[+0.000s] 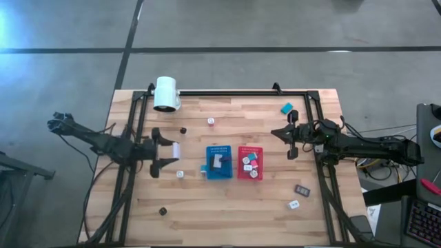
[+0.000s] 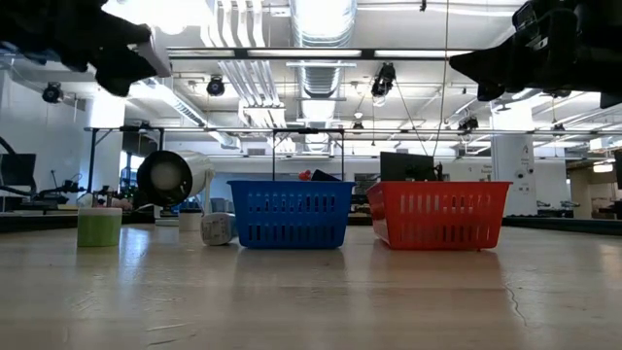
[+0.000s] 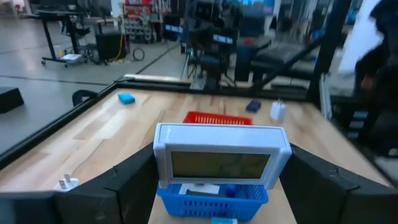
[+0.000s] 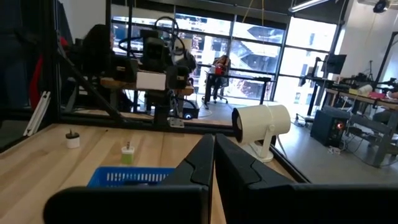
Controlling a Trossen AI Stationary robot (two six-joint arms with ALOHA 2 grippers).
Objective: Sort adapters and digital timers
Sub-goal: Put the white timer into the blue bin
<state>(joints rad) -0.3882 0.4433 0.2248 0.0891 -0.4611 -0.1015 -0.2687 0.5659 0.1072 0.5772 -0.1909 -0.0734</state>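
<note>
The left gripper (image 1: 168, 157) is hovering above the table's left side, short of the blue tray (image 1: 219, 162), and is clamping a white timer (image 3: 221, 155) between its fingers, the pale screen facing the wrist camera. The right gripper (image 1: 290, 142) is hanging over the right side of the table (image 1: 234, 213), fingers pressed together with nothing between them.

The blue tray and the red tray (image 1: 250, 162) are sitting side by side at the table's middle. Flat pieces are lying in the blue one; small white adapters (image 1: 253, 173) are lying in the red one. One adapter (image 1: 180, 175) is resting just left of the blue tray, another (image 1: 211, 121) nearer the far edge. A teal timer (image 1: 286, 107) is lying near the far right corner, and a dark timer (image 1: 302, 189) is lying toward the near right. A white cylinder (image 1: 166, 94) is sitting at the far left edge.
</note>
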